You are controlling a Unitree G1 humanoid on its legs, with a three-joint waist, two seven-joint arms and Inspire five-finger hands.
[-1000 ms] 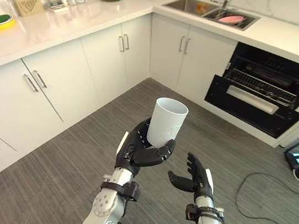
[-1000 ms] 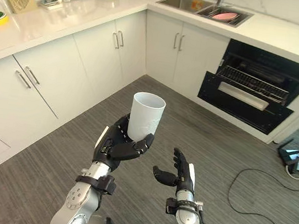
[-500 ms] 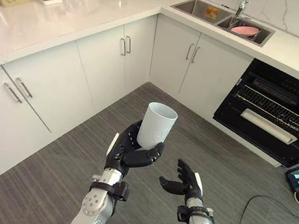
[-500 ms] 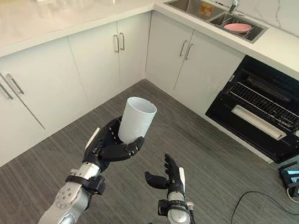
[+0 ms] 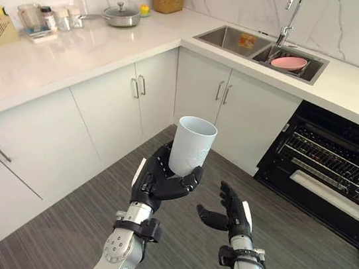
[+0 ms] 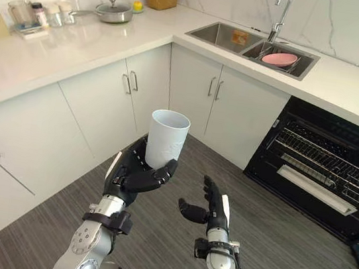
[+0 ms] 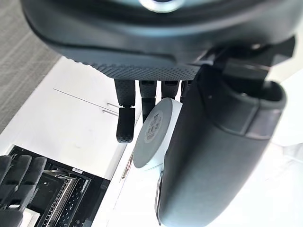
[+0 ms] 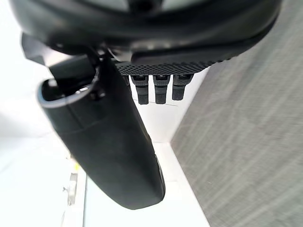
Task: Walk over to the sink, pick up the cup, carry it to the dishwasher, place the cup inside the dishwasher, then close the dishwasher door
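Left eye view: the cup [image 5: 192, 146] is plain white, tall and slightly narrower toward its base. It stands upright, mouth up, in the left hand [image 5: 158, 184], raised over the grey plank floor [image 5: 53, 224]. The fingers curl round its lower part from behind and the thumb crosses its front. The right hand [image 5: 232, 214] hangs just beside and lower, palm turned toward the left one, with its fingers loosely bent and nothing in them. Behind, the sink [image 5: 227, 41] in the white counter [image 5: 98, 49] holds a pink plate [image 5: 290, 62]. The dishwasher [image 5: 334, 176] stands open at the right, a wire rack [image 5: 333, 163] showing

Right eye view: the cup [image 6: 167, 138] sits well apart from the dishwasher [image 6: 315, 168], level with the white cabinets [image 6: 138, 95]. Only its lower part is gripped and its rim is free

Left wrist view: the cup's round base [image 7: 152, 135] bears a small label [image 7: 151, 126] and is clamped between the row of fingers [image 7: 125, 120] and the broad thumb [image 7: 213, 156]

Right wrist view: the right hand's thumb [image 8: 111, 146] juts out, its fingers [image 8: 156, 90] are relaxed, and the palm is empty
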